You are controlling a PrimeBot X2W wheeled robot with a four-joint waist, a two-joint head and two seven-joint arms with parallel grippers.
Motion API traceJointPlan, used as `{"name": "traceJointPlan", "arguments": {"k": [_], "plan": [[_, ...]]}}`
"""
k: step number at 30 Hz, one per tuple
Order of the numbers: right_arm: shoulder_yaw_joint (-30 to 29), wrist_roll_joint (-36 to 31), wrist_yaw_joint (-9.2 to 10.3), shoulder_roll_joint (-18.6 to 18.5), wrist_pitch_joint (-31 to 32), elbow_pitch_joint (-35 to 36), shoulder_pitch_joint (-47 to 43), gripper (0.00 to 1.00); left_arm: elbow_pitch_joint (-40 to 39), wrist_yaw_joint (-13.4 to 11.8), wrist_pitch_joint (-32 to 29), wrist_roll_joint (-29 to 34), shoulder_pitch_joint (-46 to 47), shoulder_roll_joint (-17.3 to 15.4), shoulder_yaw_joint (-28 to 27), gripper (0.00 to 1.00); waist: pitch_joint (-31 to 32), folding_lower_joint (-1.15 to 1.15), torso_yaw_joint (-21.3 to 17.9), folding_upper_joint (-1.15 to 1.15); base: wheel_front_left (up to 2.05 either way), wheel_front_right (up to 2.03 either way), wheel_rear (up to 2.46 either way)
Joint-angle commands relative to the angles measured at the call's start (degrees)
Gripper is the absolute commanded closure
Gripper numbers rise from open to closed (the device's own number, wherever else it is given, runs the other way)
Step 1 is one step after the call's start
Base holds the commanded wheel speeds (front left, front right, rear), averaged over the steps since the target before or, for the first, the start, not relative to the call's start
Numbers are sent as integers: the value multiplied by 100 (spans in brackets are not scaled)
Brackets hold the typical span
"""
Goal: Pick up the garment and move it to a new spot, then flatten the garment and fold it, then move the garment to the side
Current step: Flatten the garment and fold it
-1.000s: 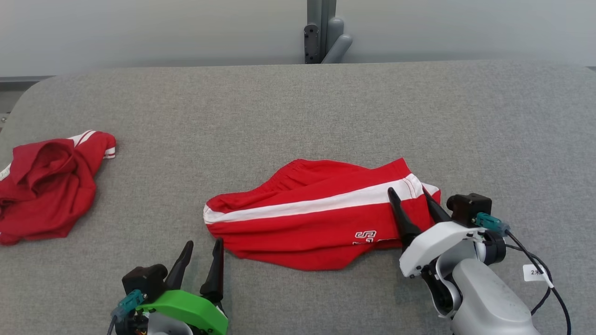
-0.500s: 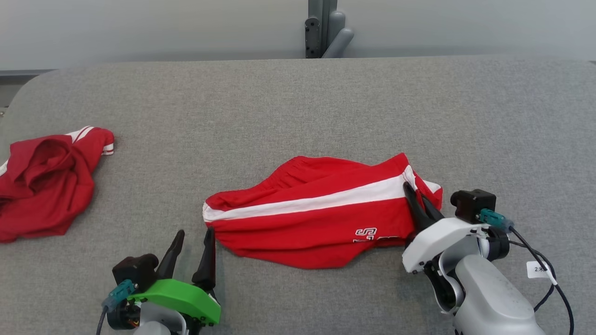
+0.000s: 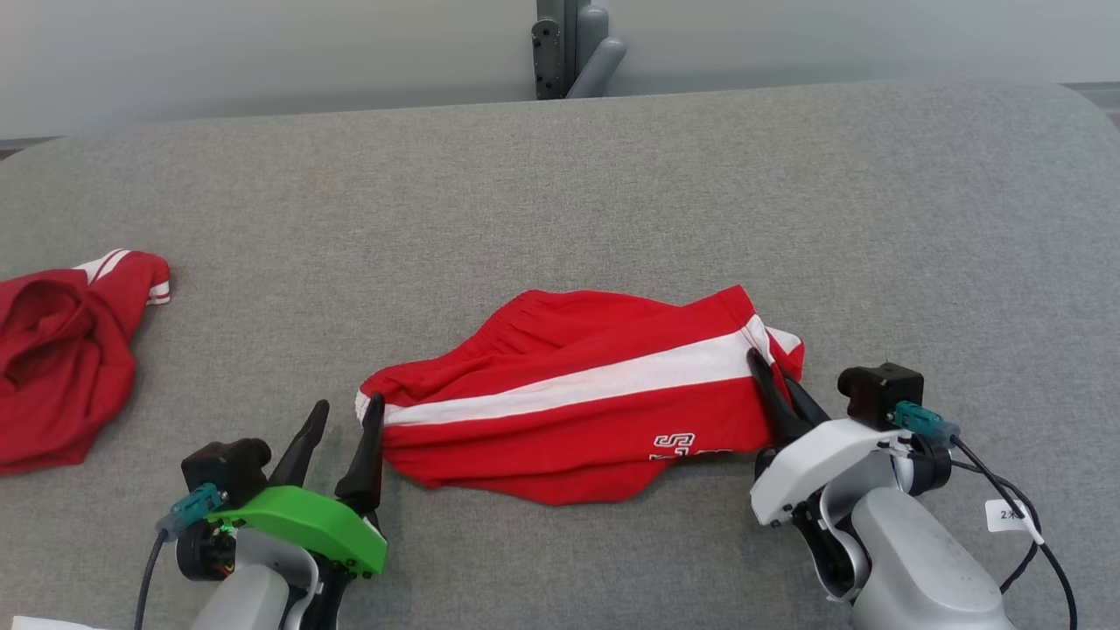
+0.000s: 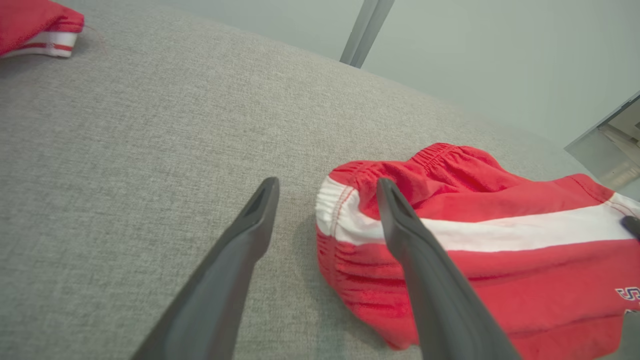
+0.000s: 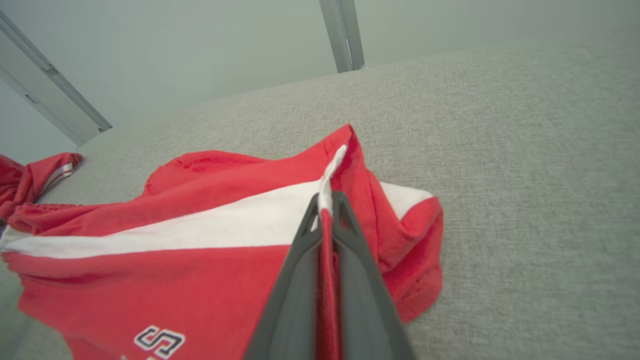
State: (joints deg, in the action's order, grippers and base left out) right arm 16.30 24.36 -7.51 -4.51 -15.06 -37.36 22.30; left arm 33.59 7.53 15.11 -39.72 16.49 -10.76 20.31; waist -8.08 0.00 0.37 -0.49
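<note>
The garment (image 3: 577, 411), red shorts with a white side stripe, lies crumpled across the middle of the grey table (image 3: 612, 192). My right gripper (image 3: 765, 364) is shut on the leg hem at its right end. In the right wrist view the pinched fabric (image 5: 175, 260) rises in a ridge between the closed fingers of the right gripper (image 5: 325, 197). My left gripper (image 3: 350, 402) stands open at the left end. In the left wrist view the left gripper (image 4: 328, 182) has the elastic waistband corner of the garment (image 4: 475, 260) between its fingers.
A second red garment (image 3: 61, 359) lies bunched at the table's left edge, its cuff also seen in the left wrist view (image 4: 35, 25). A grey post (image 3: 569, 48) stands behind the far edge. Bare table stretches behind and to the right of the shorts.
My right gripper has shut on the hem. My left gripper has moved forward to the waistband corner. The head camera has shifted, sliding the whole scene leftwards.
</note>
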Motion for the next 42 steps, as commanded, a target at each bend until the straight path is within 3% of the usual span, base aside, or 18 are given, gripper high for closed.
{"name": "traceJointPlan", "arguments": {"k": [1, 12, 14, 16, 18, 20, 21, 22, 32, 42], "plan": [[18, 20, 4, -31, -15, 22, -68, 100, 38, -12, 5, -127, 122, -110, 96, 0, -27, 0, -39, 49, 0, 0, 0], [43, 65, 4, -58, -16, 44, -8, 100, 99, -12, 5, -472, 263, -344, 594, 0, -87, 0, -96, 49, 0, 0, 0], [46, 63, 4, -55, -16, 51, 0, 100, 102, -12, 4, -475, 266, -347, 647, 7, -89, 0, -106, 49, 0, 0, 0], [42, 60, 4, -53, -16, 53, 3, 100, 101, -12, 5, -476, 261, -350, 666, 4, -92, 0, -114, 49, 0, 0, 0], [38, 52, 4, -50, -16, 56, 9, 100, 98, -12, 5, -494, 254, -344, 670, 15, -98, 0, -122, 49, 0, 0, 0], [28, 45, 4, -53, -16, 60, 15, 100, 92, -12, 5, -509, 240, -336, 692, 53, -103, 0, -128, 49, 0, 0, 0], [22, 43, 4, -53, -16, 61, 17, 100, 93, -12, 5, -516, 237, -342, 700, 65, -106, 0, -129, 49, 0, 0, 0], [17, 38, 4, -55, -16, 63, 20, 100, 91, -12, 5, -522, 239, -346, 709, 98, -107, 0, -129, 49, 0, 0, 0], [-126, 219, 4, -33, -16, 447, 207, 100, -355, -12, 5, -295, 403, -495, 717, 100, 152, 0, -69, 49, 0, 0, 0], [-148, 496, 5, -376, 3, 630, 1603, 100, -635, -12, -232, -369, 2222, -1394, 1357, 100, 795, 0, 17, 49, 0, 0, 0]]}}
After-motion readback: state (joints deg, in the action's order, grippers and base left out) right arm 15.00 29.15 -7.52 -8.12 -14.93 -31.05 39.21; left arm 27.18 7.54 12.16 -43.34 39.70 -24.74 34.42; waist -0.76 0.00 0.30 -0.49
